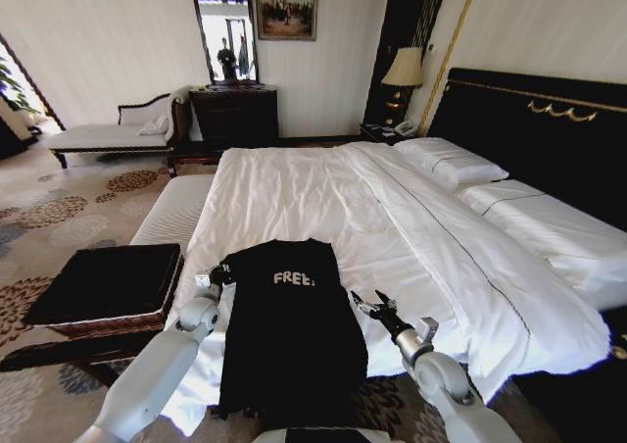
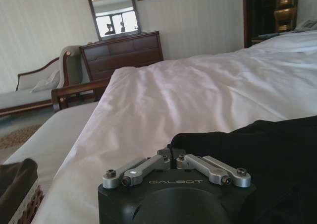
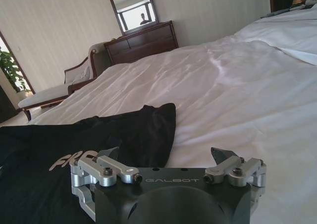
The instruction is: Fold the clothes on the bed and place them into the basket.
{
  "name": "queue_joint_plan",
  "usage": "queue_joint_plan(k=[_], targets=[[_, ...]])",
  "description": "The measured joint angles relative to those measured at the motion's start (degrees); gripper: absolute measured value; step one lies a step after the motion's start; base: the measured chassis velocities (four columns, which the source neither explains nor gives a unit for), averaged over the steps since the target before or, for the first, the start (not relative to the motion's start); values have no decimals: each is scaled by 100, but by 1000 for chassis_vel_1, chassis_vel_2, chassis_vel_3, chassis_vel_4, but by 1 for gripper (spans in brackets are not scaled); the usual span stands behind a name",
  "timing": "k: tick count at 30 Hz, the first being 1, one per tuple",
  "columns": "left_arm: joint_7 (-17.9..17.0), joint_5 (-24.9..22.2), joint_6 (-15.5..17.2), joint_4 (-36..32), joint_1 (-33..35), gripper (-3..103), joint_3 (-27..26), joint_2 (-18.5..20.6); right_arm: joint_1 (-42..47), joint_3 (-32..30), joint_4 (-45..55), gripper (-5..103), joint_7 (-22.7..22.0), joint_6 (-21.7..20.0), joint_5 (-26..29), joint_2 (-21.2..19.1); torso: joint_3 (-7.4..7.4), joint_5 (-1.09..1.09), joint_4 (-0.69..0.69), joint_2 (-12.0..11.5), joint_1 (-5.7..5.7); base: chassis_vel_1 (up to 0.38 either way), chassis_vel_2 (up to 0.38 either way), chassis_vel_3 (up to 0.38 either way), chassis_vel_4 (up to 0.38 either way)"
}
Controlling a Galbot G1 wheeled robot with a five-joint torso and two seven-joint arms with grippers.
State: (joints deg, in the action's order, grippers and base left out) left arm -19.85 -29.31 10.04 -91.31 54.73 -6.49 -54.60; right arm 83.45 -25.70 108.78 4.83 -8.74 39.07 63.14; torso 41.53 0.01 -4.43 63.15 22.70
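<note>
White "FREE:" on black T-shirt (image 1: 291, 335) chest, near bed edge. "GALBOT" on left gripper (image 2: 174, 157) housing and right gripper (image 3: 167, 154) housing.

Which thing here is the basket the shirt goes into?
Start at the big white bed. On the bench past its left side, by the foot, sits the basket: low, brown wicker, flat black top. The long white bench under it is padded, not woven.
</note>
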Motion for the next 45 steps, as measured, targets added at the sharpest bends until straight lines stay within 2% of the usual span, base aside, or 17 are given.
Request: queue_joint_plan(k=[2, 6, 10, 15, 19, 21, 23, 29, 31, 34, 35, 38, 39, 40, 41, 44, 45], targets=[[16, 101, 32, -55, -60, 0, 115, 56, -8, 13, -1, 100, 0, 0, 1, 7, 0, -1, -1, 0, 0, 0, 0, 0, 0], [127, 697, 84, -45, -550, 0, 788, 282, -9, 20, 1, 100, 2, 2, 8, 20, -1, 1, -6, 0, 0, 0, 0, 0, 0], [226, 1144, 129, 134, -909, 0, 1300, 341, 1, -14, 10, 100, 8, 6, 14, 34, 0, 0, -3, 0, 0, 0, 0, 0, 0], [307, 1388, 202, 285, -1255, 0, 1932, 379, 11, -38, 10, 100, 12, 13, 15, 56, 0, -2, -5, 0, 0, 0, 0, 0, 0], [583, 1901, 239, 373, -1420, 0, 2553, 541, -4, -67, 39, 100, 11, 13, 32, 69, 0, 0, -3, 0, 0, 0, 0, 0, 0], [614, 1984, 233, 369, -1411, -3, 2629, 563, -16, -69, 40, 100, 11, 13, 43, 65, 0, 0, -3, 0, 0, 0, 0, 0, 0], [639, 2086, 239, 298, -1324, 1, 2672, 591, -44, -72, 38, 100, 4, 11, 71, 38, 0, -2, -3, 0, 0, 0, 0, 0, 0], [884, 2526, 200, 13, -788, 28, 2388, 893, -128, -51, -41, 100, -5, 9, 98, -20, 0, 0, -3, 0, 0, 0, 0, 0, 0], [939, 2590, 167, -39, -671, 28, 2285, 949, -142, -42, -56, 100, -5, 8, 104, -25, 0, -2, -2, 0, 0, 0, 0, 0, 0], [1071, 2637, -10, -375, -176, 44, 1740, 1151, -193, 8, -102, 100, -6, 8, 106, -34, 0, -2, -2, 0, 0, 0, 0, 0, 0], [1071, 2637, -10, -375, -176, 44, 1740, 1151, -193, 8, -102, 100, -6, 8, 106, -34, 0, -2, -2, 0, 0, 0, 0, 0, 0], [1027, 2362, -153, -664, 172, 60, 1116, 1202, -213, 24, -115, 100, -7, 7, 115, -30, -1, 0, -2, 0, -1, 0, 0, 0, 0], [943, 2032, -155, -747, 238, 60, 891, 1175, -213, 25, -125, 100, -8, 7, 115, -29, -1, 0, -3, 0, -1, 0, 0, 0, 0], [943, 2032, -155, -747, 238, 60, 891, 1175, -213, 25, -125, 100, -8, 7, 115, -29, -1, 0, -3, 0, -1, 0, 0, 0, 0], [811, 1616, -110, -798, 247, 66, 741, 1114, -210, 25, -129, 100, -8, 7, 115, -24, -1, 1, -3, 0, -1, 0, 0, 0, 0], [207, 42, 347, -576, 42, 82, 374, 684, -173, 23, -134, 100, -5, 7, 106, -10, -1, -1, -3, 0, -1, 0, 0, 0, 0], [104, -304, 434, -455, -50, 82, 314, 544, -161, 18, -135, 100, -5, 7, 100, -12, -1, -1, -3, 0, -1, 0, 0, 0, 0]])
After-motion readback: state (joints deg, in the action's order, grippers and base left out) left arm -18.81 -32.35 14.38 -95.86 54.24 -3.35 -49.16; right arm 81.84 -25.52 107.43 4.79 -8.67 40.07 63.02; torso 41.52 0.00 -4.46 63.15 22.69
